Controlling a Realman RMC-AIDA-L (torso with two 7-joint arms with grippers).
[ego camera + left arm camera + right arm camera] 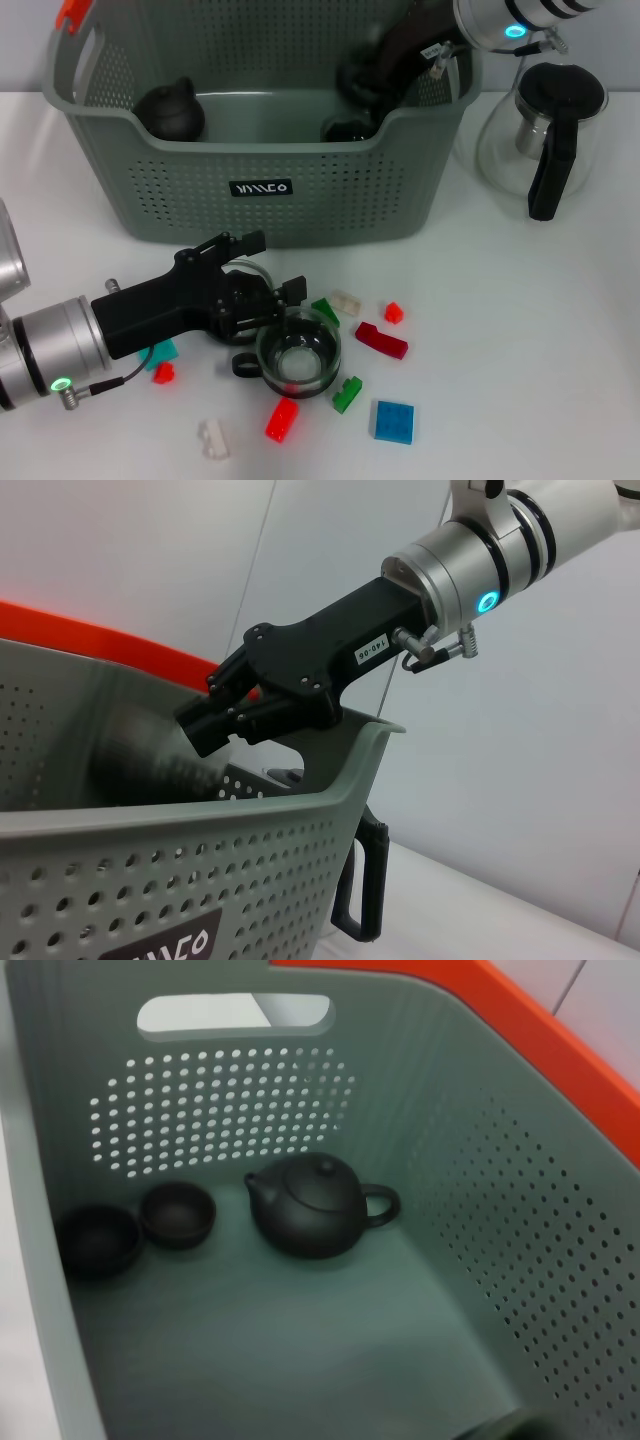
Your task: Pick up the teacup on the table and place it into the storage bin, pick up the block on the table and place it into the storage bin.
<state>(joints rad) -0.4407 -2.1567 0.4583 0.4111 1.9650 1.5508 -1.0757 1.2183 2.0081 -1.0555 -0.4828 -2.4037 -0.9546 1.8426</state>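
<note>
Storage bin at rear centre of the white table — grey-green, perforated walls, dark label with white logo on the front face, orange clip at the rear left handle. Inside, per right wrist view: dark teapot on the floor, two small dark cups touching side by side near it.

To the bin's right, just beside its wall: glass pitcher with black lid and handle, upright.

Right gripper inside the bin at its rear right corner, below rim level; fingers close together around a dark object — whether actually clamped, cannot tell.

Left gripper low over the table in front of the bin, arm coming in from the left. Black fingers spread, straddling the far rim of the teacup; contact with the glass not clear.

Teacup: clear glass, upright on the table, dark handle toward the left, in front of the bin and well outside it.

Blocks scattered around the teacup, all on the table:
- blue block, flat, right of and nearer than the cup
- dark red block, right of the cup
- red block, just in front of the cup
- green block, touching or nearly touching the cup's base
- white block, front left.
</note>
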